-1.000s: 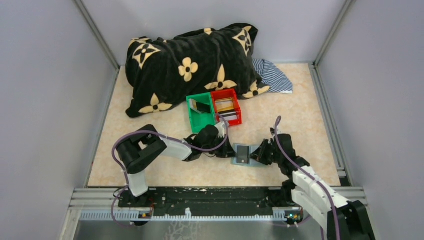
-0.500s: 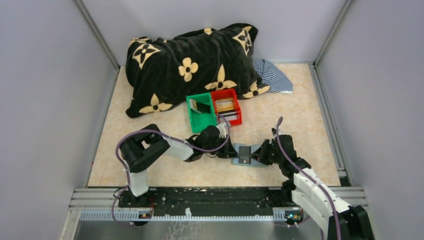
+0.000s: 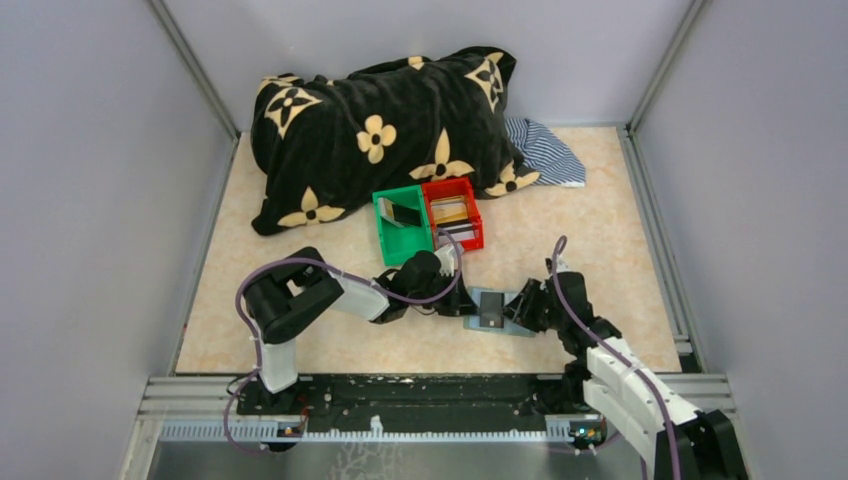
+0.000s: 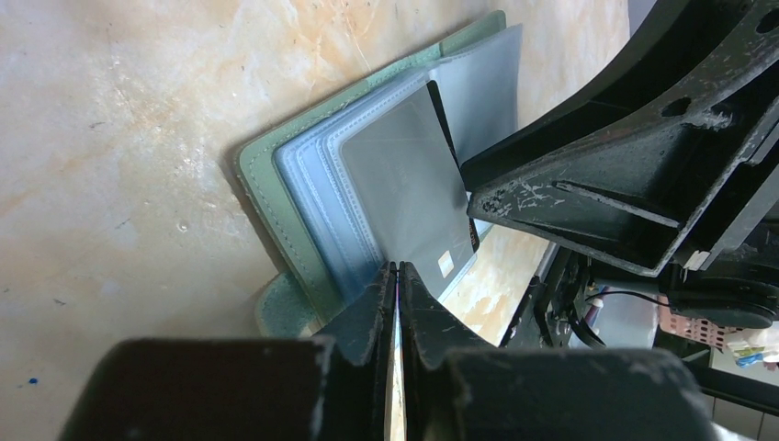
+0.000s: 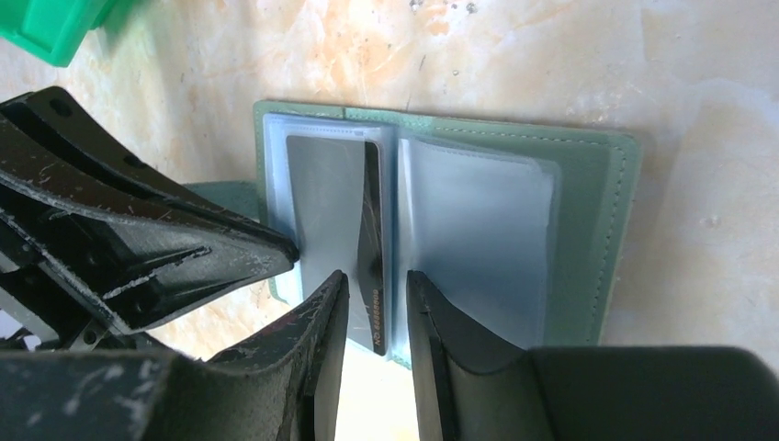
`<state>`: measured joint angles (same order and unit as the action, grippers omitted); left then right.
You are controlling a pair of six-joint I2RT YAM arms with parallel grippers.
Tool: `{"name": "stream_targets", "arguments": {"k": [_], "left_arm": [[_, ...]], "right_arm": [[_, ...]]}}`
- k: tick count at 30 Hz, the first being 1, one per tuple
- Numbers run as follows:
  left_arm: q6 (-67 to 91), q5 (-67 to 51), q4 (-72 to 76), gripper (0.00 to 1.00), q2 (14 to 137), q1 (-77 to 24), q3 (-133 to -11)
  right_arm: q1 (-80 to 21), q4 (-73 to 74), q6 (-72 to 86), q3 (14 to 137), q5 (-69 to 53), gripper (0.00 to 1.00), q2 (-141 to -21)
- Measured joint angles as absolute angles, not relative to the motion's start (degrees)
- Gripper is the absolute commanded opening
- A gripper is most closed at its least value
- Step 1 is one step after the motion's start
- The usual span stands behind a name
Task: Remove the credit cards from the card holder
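The grey-green card holder point(image 3: 490, 312) lies open on the table between my two grippers. Its blue-grey sleeves show in the right wrist view point(image 5: 478, 211) and the left wrist view point(image 4: 312, 184). A dark credit card point(image 5: 371, 230) sits in the left panel, its black edge lifted from the sleeve; it also shows in the left wrist view point(image 4: 404, 175). My right gripper point(image 5: 377, 276) is open, a finger on each side of that card's edge. My left gripper point(image 4: 397, 266) is shut, its tips against the holder's left panel. In the top view the left gripper point(image 3: 463, 300) and right gripper point(image 3: 517, 305) flank the holder.
A green bin point(image 3: 402, 228) and a red bin point(image 3: 452, 213), each with cards inside, stand just behind the left gripper. A black cushion with tan flowers point(image 3: 380, 130) and a striped cloth point(image 3: 545, 150) lie at the back.
Both grippers have stayed at the card holder. The holder has turned very slightly and the right arm has edged a little toward it.
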<state>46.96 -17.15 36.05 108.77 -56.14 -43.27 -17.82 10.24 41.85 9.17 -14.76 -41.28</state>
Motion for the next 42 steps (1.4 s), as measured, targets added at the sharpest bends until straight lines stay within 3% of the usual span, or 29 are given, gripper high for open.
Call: {"name": "stream_targets", "arguments": {"k": [9,15,21,23,32,35,38,42], "left_arm": [[46.94,-17.23,36.03,0.09,108.77,-56.12,-43.27],[46.94,-17.26,35.99,0.09,108.77,-56.1,-43.27],[46.96,-17.3,35.86,0.09,108.77,-56.1,-43.38],[46.96,-17.34,35.62,0.09,108.77,-56.1,-43.48],[46.96,-17.76,34.44,0.09,109.14,-56.07,-44.45],[46.98,-18.04,34.26,0.09,109.25,-55.99,-44.6],[47.16,-18.44,34.22,0.09,109.47,-55.88,-44.8],[47.35,-18.61,34.2,0.09,109.6,-55.83,-44.93]], "right_arm": [[-17.43,0.01,41.76,6.74,-19.31,0.31,-46.74],[-17.06,-1.15,41.15,6.31,-19.16,0.09,-47.68],[-17.06,-0.54,40.99,5.98,-18.65,0.07,-45.91],[-17.06,0.16,40.99,5.98,-18.68,0.0,-44.77],[-17.06,4.23,39.86,6.11,-19.18,0.0,-39.86],[-17.06,4.36,39.51,6.13,-19.29,0.11,-39.79],[-17.06,5.61,39.18,6.57,-19.46,0.04,-39.4],[-17.06,7.16,38.98,6.98,-19.68,0.09,-38.15]]}}
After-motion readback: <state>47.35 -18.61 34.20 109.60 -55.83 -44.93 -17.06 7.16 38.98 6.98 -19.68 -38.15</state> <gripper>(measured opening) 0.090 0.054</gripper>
